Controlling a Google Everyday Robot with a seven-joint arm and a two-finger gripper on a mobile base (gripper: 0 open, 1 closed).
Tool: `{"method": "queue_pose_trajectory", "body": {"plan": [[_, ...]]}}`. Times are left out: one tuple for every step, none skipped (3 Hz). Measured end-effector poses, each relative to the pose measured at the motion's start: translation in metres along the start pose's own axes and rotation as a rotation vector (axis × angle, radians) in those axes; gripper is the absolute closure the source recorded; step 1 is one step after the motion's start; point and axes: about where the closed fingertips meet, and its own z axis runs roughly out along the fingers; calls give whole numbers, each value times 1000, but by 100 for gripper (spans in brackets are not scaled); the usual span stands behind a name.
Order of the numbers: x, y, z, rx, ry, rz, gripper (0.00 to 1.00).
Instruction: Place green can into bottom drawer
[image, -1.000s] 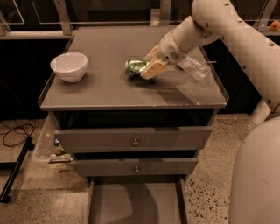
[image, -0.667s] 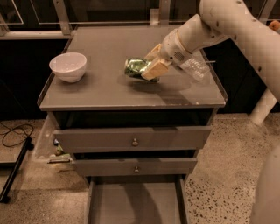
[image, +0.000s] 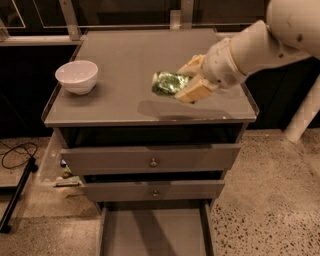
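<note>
The green can (image: 168, 83) lies on its side between the tan fingers (image: 196, 90) of my gripper (image: 184, 79), which is shut on it. The can hangs a little above the grey cabinet top (image: 120, 55) and casts a shadow on the surface below it. My white arm comes in from the upper right. The bottom drawer (image: 150, 232) is pulled open at the lower edge of the view, directly below and in front of the can, and its flat grey floor is bare.
A white bowl (image: 76, 76) stands on the left of the cabinet top. Two upper drawers with round knobs (image: 153, 162) (image: 155, 192) are slightly ajar. A black cable (image: 17, 154) lies on the floor at left. A white robot part (image: 305, 115) stands at right.
My gripper has lifted the green can off the cabinet top and carried it toward the front edge. The water bottle beside it no longer shows.
</note>
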Motion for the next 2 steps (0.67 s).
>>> {"method": "queue_pose_trajectory", "body": {"plan": [[18, 50, -33, 71, 58, -2, 100], [45, 104, -51, 101, 110, 33, 100]]}}
